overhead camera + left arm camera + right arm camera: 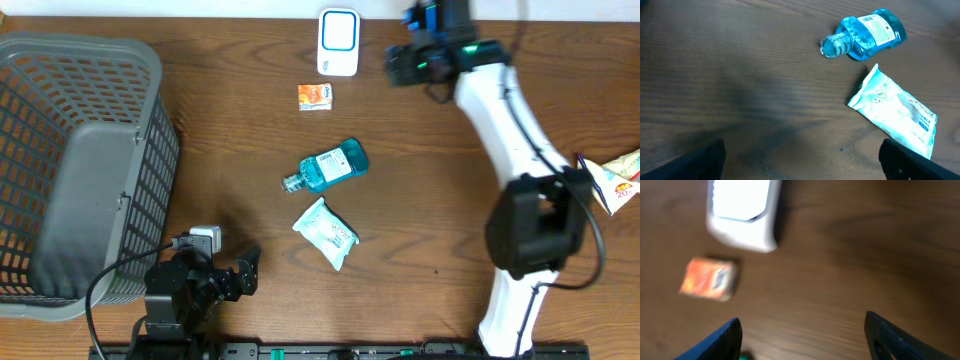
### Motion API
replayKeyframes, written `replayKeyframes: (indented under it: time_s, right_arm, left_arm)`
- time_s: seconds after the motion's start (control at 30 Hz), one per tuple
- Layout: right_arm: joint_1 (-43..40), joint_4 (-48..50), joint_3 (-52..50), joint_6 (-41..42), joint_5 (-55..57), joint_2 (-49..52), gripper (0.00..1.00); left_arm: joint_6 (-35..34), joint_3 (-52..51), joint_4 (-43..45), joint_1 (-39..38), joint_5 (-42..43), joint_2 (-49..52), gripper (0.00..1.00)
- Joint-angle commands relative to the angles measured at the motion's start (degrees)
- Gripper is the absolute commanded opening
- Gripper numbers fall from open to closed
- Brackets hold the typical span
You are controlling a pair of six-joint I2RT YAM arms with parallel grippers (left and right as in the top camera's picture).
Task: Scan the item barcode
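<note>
Brown wooden table (865,255) carries a blurred device (742,215), perhaps a scanner.

Right wrist view is pretty smeared: the scanner (742,215) runs off the top edge, and the print on the orange box (708,278) is mush. Overhead, the basket (80,45) gets clipped on the left and a carton (615,178) on the right.

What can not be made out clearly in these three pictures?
Right wrist view: blur makes the print on the orange packet unreadable; the top edge cuts off the white scanner.
Overhead view: the right edge cuts off a colourful pack; any barcode on the blue bottle or the wipes pack is too small to find.
Left wrist view: the bottle's label text is too small to read.
</note>
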Motion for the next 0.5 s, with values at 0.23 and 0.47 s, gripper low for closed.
replayKeyframes:
  time_s: [0.23,0.47]
  right_arm:
    - [12.3,12.6,-0.4,8.4,3.0,12.5,0.99]
    - [17.0,22.0,-0.4,18.6,11.6,17.9,0.99]
  left_arm:
    - [-0.3,-0.5,-0.7,0.2,-0.3,-0.1,0.98]
    - [-0.3,-0.5,-0.7,0.2,-0.3,-0.1,0.98]
